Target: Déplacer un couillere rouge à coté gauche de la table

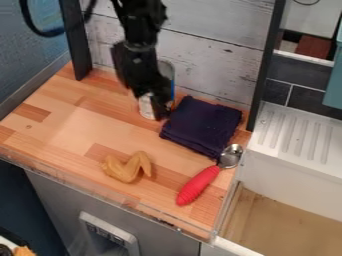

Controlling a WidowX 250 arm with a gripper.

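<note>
The red-handled spoon (198, 185) lies flat near the right edge of the wooden table. Its metal bowl points up and to the right, close to the sink, and its red handle slants down to the left. My black gripper (159, 111) hangs over the back of the table, in front of a can and well up and left of the spoon, not touching it. How its fingers stand cannot be made out.
A folded dark cloth (202, 124) lies between the gripper and the spoon. A can (146, 107) stands behind the gripper. A toy chicken wing (127, 167) sits at the front middle of the table (57, 120). A white sink (294, 172) borders the right side.
</note>
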